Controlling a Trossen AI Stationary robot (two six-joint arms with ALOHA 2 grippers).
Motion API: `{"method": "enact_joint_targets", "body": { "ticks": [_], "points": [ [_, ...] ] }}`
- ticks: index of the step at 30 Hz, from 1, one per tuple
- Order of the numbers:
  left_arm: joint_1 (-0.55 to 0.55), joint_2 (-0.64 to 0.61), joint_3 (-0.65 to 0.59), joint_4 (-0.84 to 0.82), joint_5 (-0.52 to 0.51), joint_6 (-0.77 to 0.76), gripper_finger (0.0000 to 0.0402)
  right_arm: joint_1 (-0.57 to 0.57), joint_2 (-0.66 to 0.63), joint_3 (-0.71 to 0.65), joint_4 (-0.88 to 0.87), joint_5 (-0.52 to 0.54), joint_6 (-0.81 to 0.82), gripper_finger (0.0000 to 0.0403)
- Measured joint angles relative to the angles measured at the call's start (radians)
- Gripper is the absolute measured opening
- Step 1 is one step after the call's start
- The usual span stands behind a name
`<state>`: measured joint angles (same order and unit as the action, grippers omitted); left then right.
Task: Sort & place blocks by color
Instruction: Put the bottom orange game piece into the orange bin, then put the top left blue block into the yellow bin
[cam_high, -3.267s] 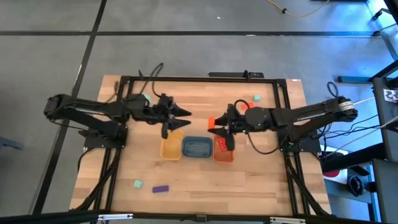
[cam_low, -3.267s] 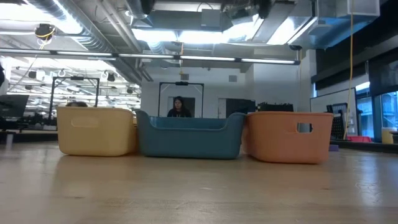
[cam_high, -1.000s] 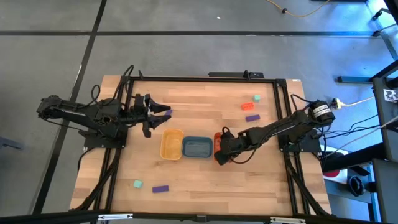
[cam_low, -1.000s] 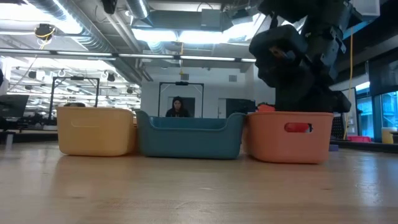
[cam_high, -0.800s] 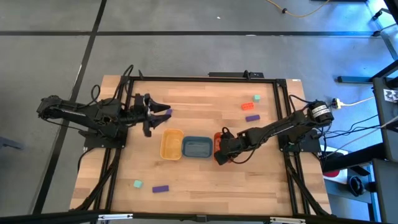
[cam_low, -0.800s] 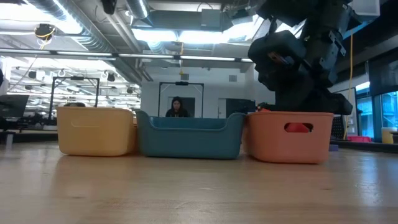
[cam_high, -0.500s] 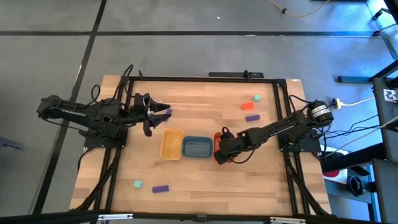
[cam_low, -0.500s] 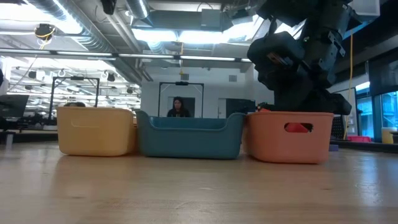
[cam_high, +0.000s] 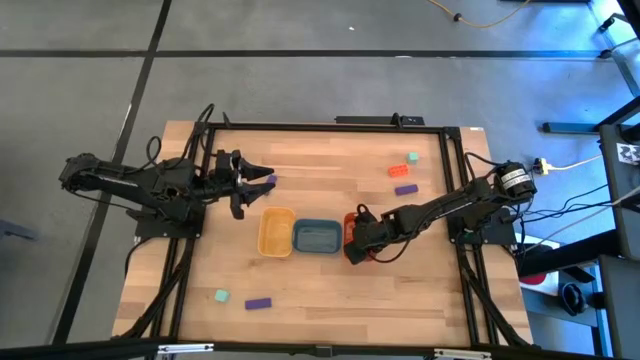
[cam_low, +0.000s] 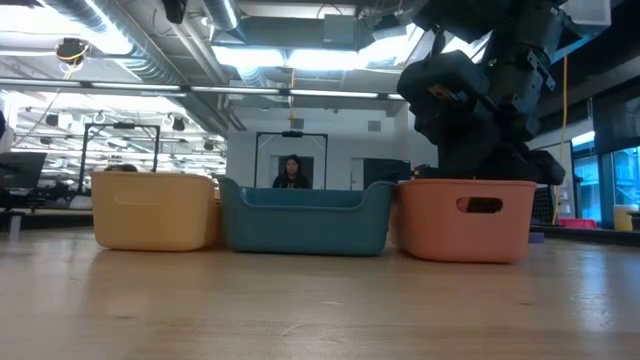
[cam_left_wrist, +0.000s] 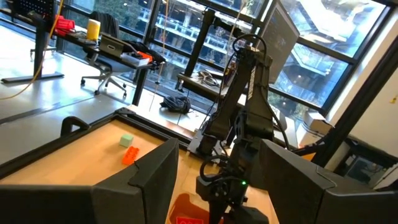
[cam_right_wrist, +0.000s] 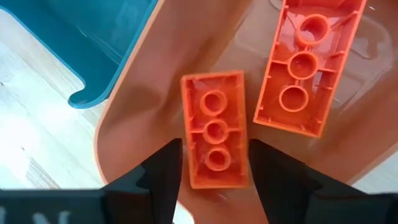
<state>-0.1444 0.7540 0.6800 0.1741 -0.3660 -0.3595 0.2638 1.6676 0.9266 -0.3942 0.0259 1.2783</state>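
My right gripper (cam_high: 356, 238) reaches down into the orange tray (cam_high: 362, 258). In the right wrist view its fingers (cam_right_wrist: 214, 146) stand open on either side of an orange-red brick (cam_right_wrist: 214, 127), which lies underside up on the tray floor. A second orange-red brick (cam_right_wrist: 308, 68) lies beside it. My left gripper (cam_high: 262, 180) hovers open at the far left; nothing shows between its fingers (cam_left_wrist: 217, 149). A purple bar (cam_high: 271, 180) shows at its fingertips in the high view. A mint-green cube (cam_high: 412, 157), an orange-red brick (cam_high: 397, 170) and a purple bar (cam_high: 405, 189) lie at the far right.
The yellow tray (cam_high: 275, 232), blue tray (cam_high: 317, 237) and orange tray stand side by side at mid-table. A mint-green cube (cam_high: 221, 296) and a purple bar (cam_high: 258, 303) lie near the front left. A black frame rail runs along the table's far and side edges.
In the low view, the orange-red brick that showed through the orange tray's handle slot no longer shows there. Both arms have moved.
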Motion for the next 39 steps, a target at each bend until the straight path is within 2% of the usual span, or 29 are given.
{"method": "enact_joint_targets", "body": {
  "ticks": [10,19,26,31,39],
  "points": [
    [0.000,0.000,0.000,0.001,0.000,0.000,0.0215,0.000,-0.064,0.000,-0.020,0.004,-0.109,0.0179],
    [0.000,0.000,0.001,0.002,0.000,0.001,0.0215,0.000,-0.282,0.000,-0.109,0.086,-0.310,0.0179],
    [0.000,0.000,0.001,0.002,0.000,0.003,0.0215,0.000,-0.440,0.000,-0.115,0.231,-0.441,0.0180],
    [0.000,0.000,0.001,0.002,0.010,0.003,0.0215,0.000,-0.508,0.000,-0.116,0.294,-0.497,0.0180],
    [0.000,0.000,0.001,0.002,0.015,0.003,0.0215,0.000,-0.551,0.000,-0.125,0.296,-0.555,0.0180]
  ]
}}
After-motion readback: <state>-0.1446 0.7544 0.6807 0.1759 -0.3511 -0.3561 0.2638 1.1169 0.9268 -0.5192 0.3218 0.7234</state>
